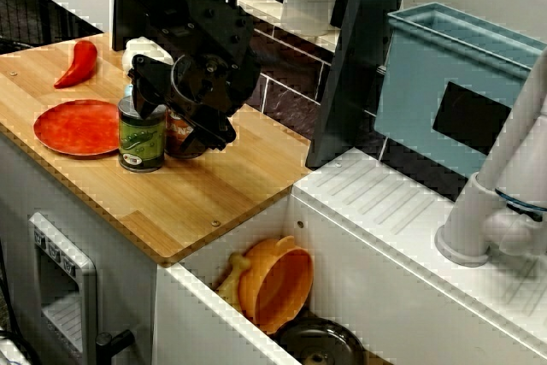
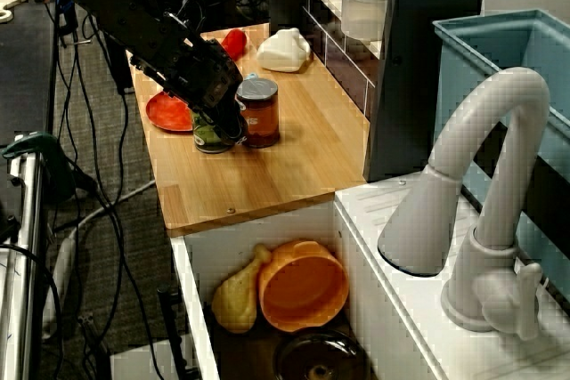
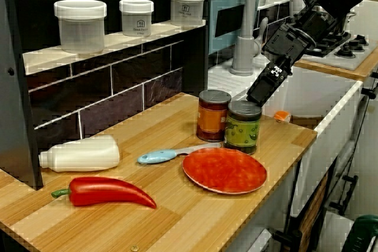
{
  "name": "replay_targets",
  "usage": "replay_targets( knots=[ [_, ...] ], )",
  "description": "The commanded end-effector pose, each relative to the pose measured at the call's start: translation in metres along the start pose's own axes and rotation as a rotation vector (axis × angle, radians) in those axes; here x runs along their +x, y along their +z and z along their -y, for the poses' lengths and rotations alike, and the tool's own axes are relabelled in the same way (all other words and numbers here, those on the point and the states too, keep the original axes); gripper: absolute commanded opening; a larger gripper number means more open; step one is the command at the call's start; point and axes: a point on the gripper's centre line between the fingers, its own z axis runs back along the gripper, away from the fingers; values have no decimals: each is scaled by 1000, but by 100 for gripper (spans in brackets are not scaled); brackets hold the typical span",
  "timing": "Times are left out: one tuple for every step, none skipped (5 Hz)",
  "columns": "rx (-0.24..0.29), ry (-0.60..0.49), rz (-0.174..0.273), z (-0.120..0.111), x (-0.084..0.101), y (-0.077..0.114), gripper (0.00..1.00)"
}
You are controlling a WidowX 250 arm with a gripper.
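Inspection of the wooden surface [image 3: 177,219] finds the black hand [image 3: 258,95] lowered at the sink end, directly beside the lid of a green-labelled can [image 3: 243,127]. In the view along the surface, its tip sits level with that lid on the sink side. In the view from above, the hand's body overlaps both cans and hides the contact area. The jaws stand wide apart and are not clamped on either can. The green-labelled can stands upright near the surface's front edge, touching or just beside an orange-labelled can [image 3: 212,115], which is also upright and stands nearer the tiled back wall. A red plate [image 3: 224,170] lies flat just in front of both cans, close to the front edge. A blue-handled utensil [image 3: 158,156] lies beside the plate, with its pale end pointing toward the cans. Further along the surface lie a white bottle [image 3: 80,153] on its side against the wall and a red pepper [image 3: 106,192] in front of it. Three white-lidded jars [image 3: 80,25] stand on the shelf above the tiles. The sink [image 2: 200,260] adjoining the surface holds an orange bowl [image 2: 303,287], a yellow drumstick-shaped item [image 2: 236,295] and a dark round vessel [image 2: 321,358]. A white faucet [image 2: 481,175] stands on the drainboard beyond it.
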Motion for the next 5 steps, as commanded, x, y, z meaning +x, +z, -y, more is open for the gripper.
replay_targets(
  knots=[
    [0, 0, 0, 0, 0, 0, 100],
    [-27, -37, 17, 9, 9, 33, 100],
    [-39, -63, 59, 25, 4, 63, 100],
    [-43, -78, 63, 37, 2, 85, 100],
    [-58, -94, 67, 51, 3, 96, 0]
  ],
)
